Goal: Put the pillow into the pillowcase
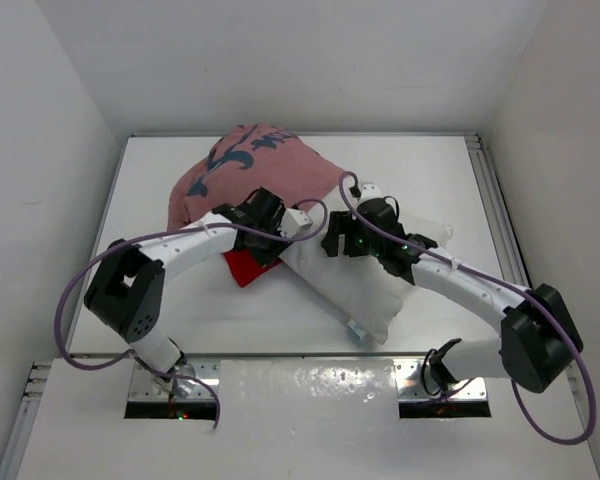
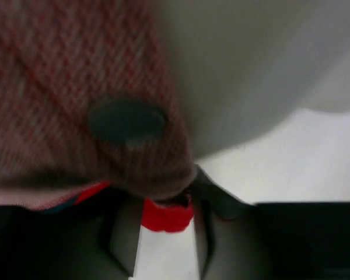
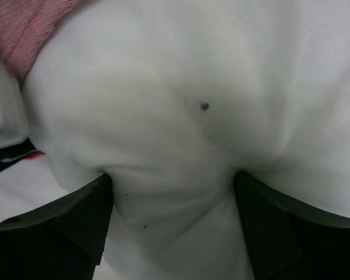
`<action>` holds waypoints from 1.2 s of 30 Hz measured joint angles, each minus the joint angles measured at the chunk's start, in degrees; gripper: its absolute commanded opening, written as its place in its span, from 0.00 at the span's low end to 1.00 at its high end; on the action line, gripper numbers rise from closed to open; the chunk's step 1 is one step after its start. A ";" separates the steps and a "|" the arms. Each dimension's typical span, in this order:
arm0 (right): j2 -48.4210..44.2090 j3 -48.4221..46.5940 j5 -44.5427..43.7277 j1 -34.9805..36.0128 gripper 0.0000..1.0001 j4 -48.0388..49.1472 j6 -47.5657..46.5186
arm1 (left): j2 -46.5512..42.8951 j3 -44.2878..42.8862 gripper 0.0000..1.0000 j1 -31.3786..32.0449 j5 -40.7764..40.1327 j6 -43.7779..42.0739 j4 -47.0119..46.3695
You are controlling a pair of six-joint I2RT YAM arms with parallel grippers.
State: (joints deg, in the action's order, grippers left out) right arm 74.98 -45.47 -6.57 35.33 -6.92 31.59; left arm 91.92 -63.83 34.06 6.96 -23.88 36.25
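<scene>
The pillowcase (image 1: 255, 170) lies bunched at the back middle, pinkish inside showing, with a red patch (image 1: 243, 268) by the left arm. The white pillow (image 1: 345, 290) lies slanted in the middle, with its blue-and-white tag (image 1: 356, 330) at the near edge. My left gripper (image 1: 285, 232) is shut on the pillowcase's red edge (image 2: 166, 216), and pink fabric (image 2: 64, 70) hangs over it next to the pillow (image 2: 245, 70). My right gripper (image 1: 332, 243) is still wide open over a fold of the pillow (image 3: 181, 87). Pink pillowcase (image 3: 23, 29) shows at the top left of that view.
White walls (image 1: 70, 130) close the table (image 1: 430, 180) in on the left, back and right. Purple cables (image 1: 70, 300) loop off both arms. The arm bases (image 1: 180, 385) stand at the near edge.
</scene>
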 measured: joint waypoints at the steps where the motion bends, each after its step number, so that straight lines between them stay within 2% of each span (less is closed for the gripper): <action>1: 0.74 0.39 0.48 -0.15 0.66 1.31 0.74 | 0.74 0.02 0.02 0.00 -0.02 -0.04 -0.50; 2: 1.55 0.70 1.09 -0.35 0.55 2.49 1.60 | 1.33 0.00 0.00 -0.02 -0.09 0.35 -0.87; 3: 2.23 0.92 1.99 -0.46 0.35 3.43 2.40 | 1.86 0.00 0.00 -0.02 -0.31 -0.02 -1.03; 7: 3.19 3.15 6.29 -0.98 0.00 8.35 5.46 | 1.07 -0.28 0.00 -0.07 0.59 -1.11 0.61; 9: 2.80 3.74 7.89 -1.09 0.00 9.57 6.45 | -0.55 -1.92 0.00 -0.04 1.90 -1.70 3.28; 12: 1.29 3.61 9.42 -1.27 0.00 9.92 7.30 | -3.02 -9.49 0.00 0.44 3.63 -2.21 7.48; 16: -1.51 2.10 10.88 -2.21 0.00 9.22 8.57 | -3.39 -27.08 0.00 3.61 4.81 -3.17 12.44; 19: -2.97 -0.76 10.91 -2.64 0.00 8.44 9.86 | -3.37 -36.50 0.00 6.51 6.40 -4.85 16.09; 24: -3.89 -7.26 11.76 -2.45 0.00 8.52 14.12 | 1.29 -51.30 0.00 10.51 10.10 -10.19 27.32; 27: -5.40 -9.35 10.97 -2.08 0.00 11.02 16.83 | 4.00 -58.99 0.00 10.40 12.66 -11.52 31.34; 31: -8.81 -9.44 8.02 -2.10 0.00 16.35 19.98 | 4.48 -65.09 0.00 9.77 15.87 -12.61 33.35; 36: -11.63 -11.80 3.76 -1.36 0.00 18.10 18.95 | 3.87 -65.09 0.00 9.77 17.97 -14.27 33.90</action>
State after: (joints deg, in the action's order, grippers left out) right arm 63.35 -57.28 -2.81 33.98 11.18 50.54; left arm 95.79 -128.92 43.83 24.93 -38.15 70.15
